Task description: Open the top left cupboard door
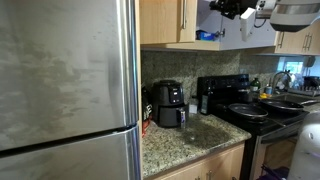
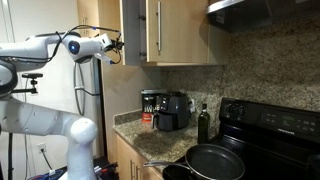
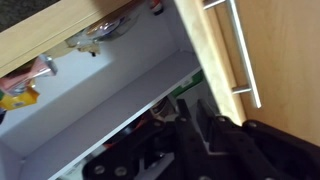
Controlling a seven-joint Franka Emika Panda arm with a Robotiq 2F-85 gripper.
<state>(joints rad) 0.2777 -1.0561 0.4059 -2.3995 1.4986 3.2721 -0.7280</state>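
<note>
Station: I stand in a kitchen with a speckled brown granite counter [image 2: 135, 128] running under a row of wall cupboards.
Arm: the white jointed robot arm [image 2: 40, 48] reaches up to cupboard height in an exterior view.
Gripper: the black gripper [image 2: 117, 45] sits at the near edge of the flat honey-coloured wood cupboard door [image 2: 133, 30]; the views do not settle whether they touch.
Jaws: nearly closed, a small gap apart. In the wrist view the gripper [image 3: 195, 135] shows as two black fingers at the bottom of the picture.
Door position: top left of the cupboard row, swung out from its frame. The wrist view shows the door [image 3: 285, 60] at the right, with the open compartment to its left.
Handle: the slim vertical metal bar handle [image 3: 245, 55] is on the door face, apart from the gripper.
Interior: a white shelf [image 3: 120, 90] is exposed. A yellow item [image 3: 15, 98] and a shiny metal item [image 3: 100, 30] lie inside, too blurred to identify.
Counter: a black boxy countertop appliance [image 2: 170, 110] stands against the wall, and a dark bottle [image 2: 204, 123] is beside it.
Cooker: a black frying pan [image 2: 215, 160] rests on the black stove [image 2: 275, 125].
Fridge: a tall stainless steel fridge [image 1: 65, 80] fills the left of an exterior view.
</note>
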